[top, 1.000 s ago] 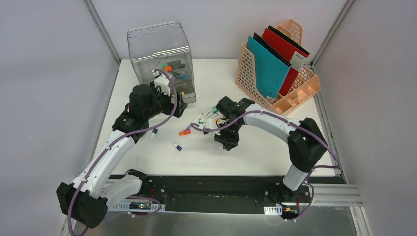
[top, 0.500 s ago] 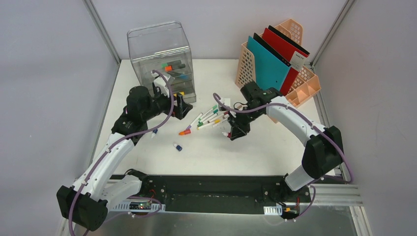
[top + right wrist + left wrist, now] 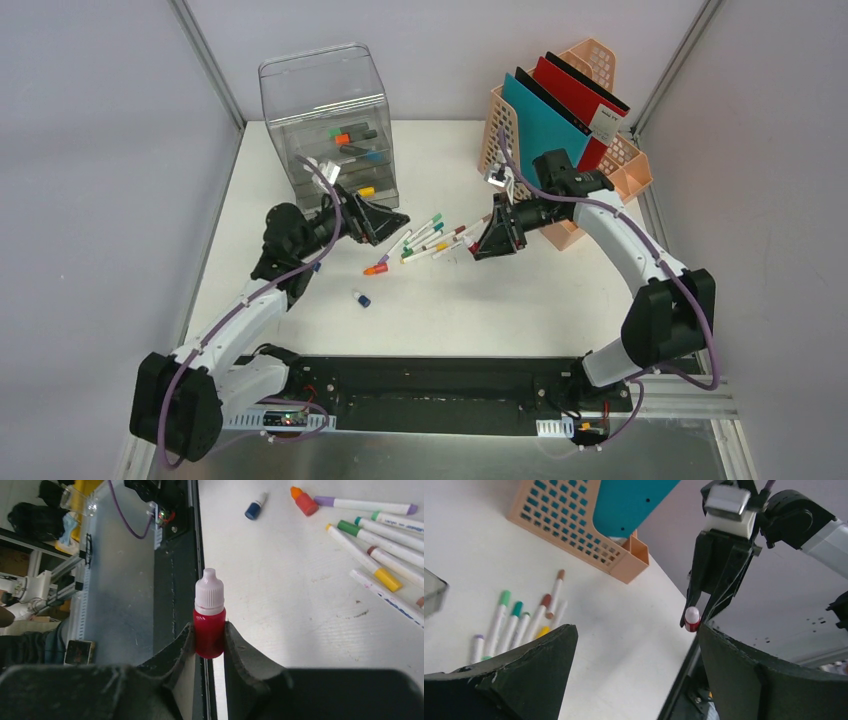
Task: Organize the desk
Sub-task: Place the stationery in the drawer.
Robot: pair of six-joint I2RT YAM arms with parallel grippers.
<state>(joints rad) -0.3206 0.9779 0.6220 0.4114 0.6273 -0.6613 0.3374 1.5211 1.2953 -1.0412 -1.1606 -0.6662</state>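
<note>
Right fingers were pinched tight on a little red bottle with a white nozzle cap. Left fingers were spread wide, with nothing in them. The flat white surface lay under both arms. Slim round markers were scattered across the middle, and a peach lattice organizer stood at the back right.

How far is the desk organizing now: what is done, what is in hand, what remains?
Looks done: folders stand in the peach file organizer, and some markers lie in the clear drawer unit. In hand: the right tool grips a red dropper bottle; the left tool is open and empty. Left: a bunch of loose markers, a small orange bottle and a small blue bottle lie on the desk.
</note>
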